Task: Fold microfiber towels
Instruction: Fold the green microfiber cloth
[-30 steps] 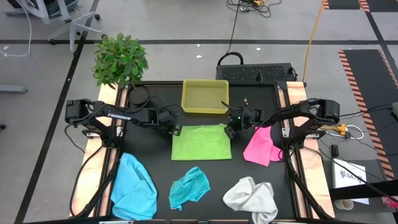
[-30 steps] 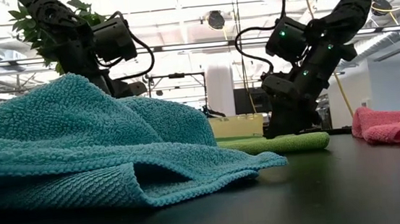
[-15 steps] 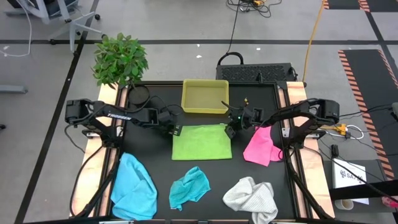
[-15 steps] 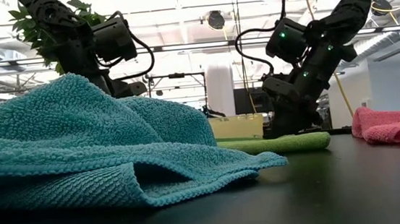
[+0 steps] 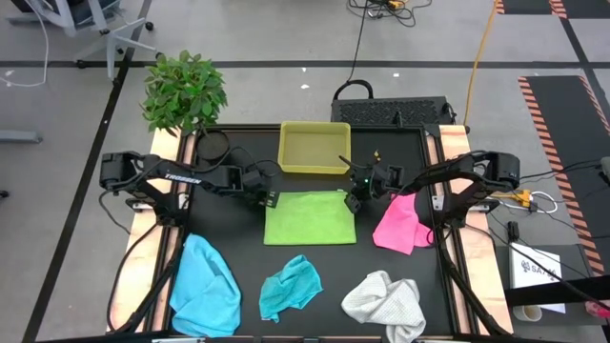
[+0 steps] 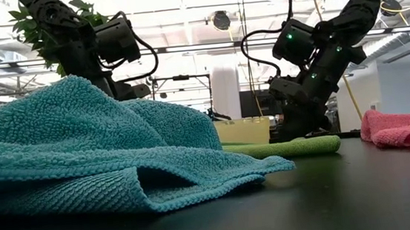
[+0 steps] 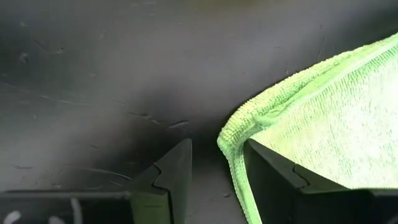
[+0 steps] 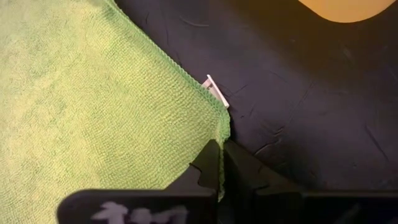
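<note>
A lime green towel (image 5: pixel 308 217) lies spread flat on the black table, just in front of the tray. My left gripper (image 5: pixel 270 200) is down at its far left corner and open. One finger (image 7: pixel 177 171) stands on the bare table, the other (image 7: pixel 280 180) over the cloth, and the corner's hem (image 7: pixel 231 146) lies between them. My right gripper (image 5: pixel 350 199) is down at the towel's far right corner, shut on it. In the low view the teal towel (image 6: pixel 81 148) hides my left gripper's fingers. My left gripper may or may not touch the towel: I cannot tell. My right gripper (image 8: pixel 222 163) pinches the lime towel's right edge (image 8: pixel 221 132) between its two fingers, just near of the far right corner and its white tag (image 8: pixel 216 91). The fingers slant down from the far right. The towel lies on the table.
A yellow-green tray (image 5: pixel 315 149) stands behind the lime towel. A pink towel (image 5: pixel 400 224) lies crumpled to the right. Light blue (image 5: pixel 205 286), teal (image 5: pixel 289 286) and white (image 5: pixel 386 303) towels lie along the near edge. A potted plant (image 5: pixel 184 90) stands at the far left.
My right gripper has shut on the lime towel's far right corner. In the low view that end of the towel now stands slightly higher. My left gripper has kept still.
</note>
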Robot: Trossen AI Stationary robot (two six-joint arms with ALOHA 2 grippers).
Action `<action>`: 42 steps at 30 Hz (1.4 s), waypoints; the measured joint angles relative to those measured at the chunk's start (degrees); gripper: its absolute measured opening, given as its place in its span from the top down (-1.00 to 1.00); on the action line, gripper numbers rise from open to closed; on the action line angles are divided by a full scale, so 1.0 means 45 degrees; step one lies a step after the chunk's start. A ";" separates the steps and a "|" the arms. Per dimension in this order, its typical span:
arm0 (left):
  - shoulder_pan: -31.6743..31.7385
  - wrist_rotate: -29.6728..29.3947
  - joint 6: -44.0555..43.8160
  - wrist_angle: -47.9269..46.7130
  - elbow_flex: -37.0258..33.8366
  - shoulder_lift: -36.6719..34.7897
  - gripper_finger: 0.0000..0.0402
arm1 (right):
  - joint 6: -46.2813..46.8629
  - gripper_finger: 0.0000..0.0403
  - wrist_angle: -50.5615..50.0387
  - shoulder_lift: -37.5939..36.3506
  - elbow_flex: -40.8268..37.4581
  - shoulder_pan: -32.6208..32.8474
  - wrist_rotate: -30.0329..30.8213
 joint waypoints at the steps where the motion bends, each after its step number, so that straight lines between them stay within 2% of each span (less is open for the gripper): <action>1: 0.0000 -0.0009 -0.0007 0.0124 0.0000 0.0093 0.27 | 0.0000 0.99 0.0000 0.0000 0.0000 0.0005 0.0000; 10: -0.0005 0.0279 -0.0009 0.1740 0.0031 0.1110 0.27 | 0.0098 1.00 -0.0024 -0.0010 0.0000 0.0004 0.0005; 19: 0.0029 0.0036 0.0206 0.1582 0.0019 0.1046 0.29 | 0.0008 1.00 -0.0128 -0.0011 0.0002 0.0000 0.0024; 22: -0.0016 -0.0026 0.0264 0.1558 0.0008 0.1046 0.43 | -0.0014 1.00 -0.0145 -0.0015 0.0005 0.0000 0.0029; 27: -0.0058 -0.0050 0.0631 0.1753 0.0005 0.1046 0.90 | -0.0035 1.00 -0.0078 -0.0027 0.0005 0.0000 0.0029; 28: -0.0054 -0.0050 0.0682 0.1862 0.0001 0.1046 0.94 | -0.0048 1.00 -0.0094 -0.0098 0.0003 0.0000 0.0029; 36: -0.0053 -0.0186 0.0920 0.2268 0.0021 0.1046 0.97 | -0.0123 1.00 -0.0538 -0.1038 -0.0005 0.0005 0.0000; 42: -0.0141 -0.0338 0.1335 0.2003 0.0634 0.1046 0.98 | -0.0243 1.00 -0.1132 -0.1843 -0.0005 0.0100 0.0053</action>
